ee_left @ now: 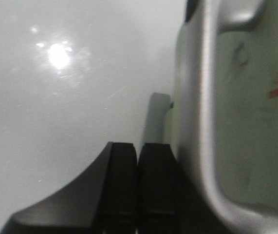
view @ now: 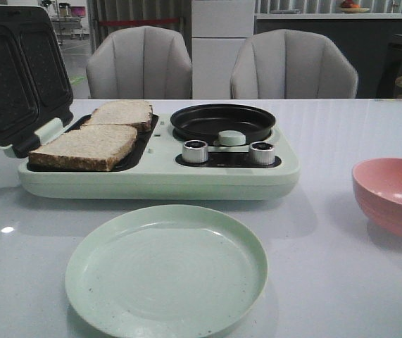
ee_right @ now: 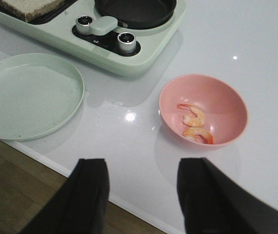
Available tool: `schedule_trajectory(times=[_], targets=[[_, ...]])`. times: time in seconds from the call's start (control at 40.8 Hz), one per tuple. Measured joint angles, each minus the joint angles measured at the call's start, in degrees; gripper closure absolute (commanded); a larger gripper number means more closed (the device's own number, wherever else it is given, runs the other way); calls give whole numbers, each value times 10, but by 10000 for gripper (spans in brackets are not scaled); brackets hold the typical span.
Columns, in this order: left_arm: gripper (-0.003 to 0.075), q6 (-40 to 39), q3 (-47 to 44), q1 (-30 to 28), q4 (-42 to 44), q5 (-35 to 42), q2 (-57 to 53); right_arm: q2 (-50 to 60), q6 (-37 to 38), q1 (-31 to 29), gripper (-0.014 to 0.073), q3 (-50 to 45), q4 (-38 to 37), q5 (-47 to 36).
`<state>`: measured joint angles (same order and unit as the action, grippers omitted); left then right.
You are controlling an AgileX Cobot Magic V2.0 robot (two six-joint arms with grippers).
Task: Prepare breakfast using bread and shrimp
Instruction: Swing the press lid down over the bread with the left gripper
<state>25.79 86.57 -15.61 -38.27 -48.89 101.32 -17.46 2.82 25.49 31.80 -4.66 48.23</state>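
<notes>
White table [view: 341,267], no legible writing

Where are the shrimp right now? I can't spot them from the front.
The shrimp lie inside the pink bowl, seen in the right wrist view, on the table right of the green plate.

2 bread slices [view: 91,144], 2 shrimp [ee_right: 194,117], 1 plate [view: 165,271], 1 bowl [ee_right: 204,109].
</notes>
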Motion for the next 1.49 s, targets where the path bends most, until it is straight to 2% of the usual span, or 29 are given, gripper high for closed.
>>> schedule_trajectory(times=[0.123, 0.27, 0.49, 0.686, 1.078, 1.299, 1.397, 1.495], targets=[[620, 64, 1, -1, -91, -18, 0, 0, 0, 0, 150, 0, 0, 0], [620, 103, 2, -1, -158, -64, 0, 0, 0, 0, 150, 0, 0, 0], [620, 128, -23, 29, -171, -96, -16, 0, 0, 0, 150, 0, 0, 0], [620, 162, -103, 109, -172, -57, -77, 0, 0, 0, 150, 0, 0, 0], [618, 164, -237, 338, -47, 69, -238, 0, 0, 0, 150, 0, 0, 0], [618, 31, -305, 445, 86, 120, -340, 0, 0, 0, 150, 0, 0, 0], [618, -31, -335, 473, 143, 132, -391, 0, 0, 0, 150, 0, 0, 0], [619, -66, -367, 486, 164, 134, -445, 0, 0, 0, 150, 0, 0, 0]])
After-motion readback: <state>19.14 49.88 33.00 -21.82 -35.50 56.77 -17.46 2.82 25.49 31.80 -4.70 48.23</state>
